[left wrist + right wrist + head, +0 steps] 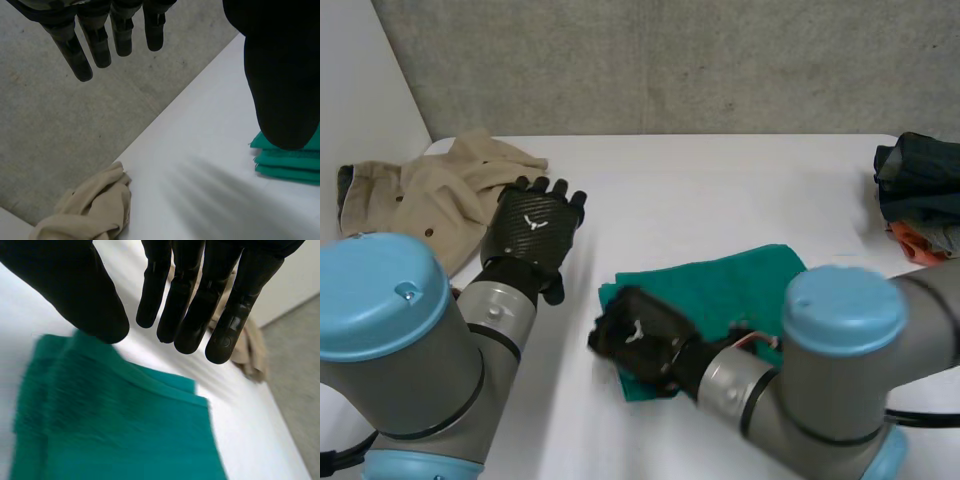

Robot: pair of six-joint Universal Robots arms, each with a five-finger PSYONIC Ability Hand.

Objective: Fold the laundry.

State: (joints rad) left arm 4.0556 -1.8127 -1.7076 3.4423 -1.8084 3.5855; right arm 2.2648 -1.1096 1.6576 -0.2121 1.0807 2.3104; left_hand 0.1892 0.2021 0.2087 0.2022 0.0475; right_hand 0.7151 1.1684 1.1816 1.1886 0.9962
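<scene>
Right hand (635, 340) hovers over a corner of the green cloth (730, 285) — fingers straight and spread, thumb apart, holding nothing. The cloth lies under its palm on the white bench (720, 190), folded into a flat stack; layered edges show just beside the left hand's thumb. Left hand (532, 228) is wide too, empty, raised above the bench, fingertips toward the crumpled beige garment (430, 190). A dark pile of clothes (920, 180) sits well apart, beyond the right arm. Judgement: the green piece looks done or at a last smoothing. The next move likely calls for the left hand to reach ahead, pinch the beige garment and drag it onto open bench — it is bunched, so finding an edge needs care.
</scene>
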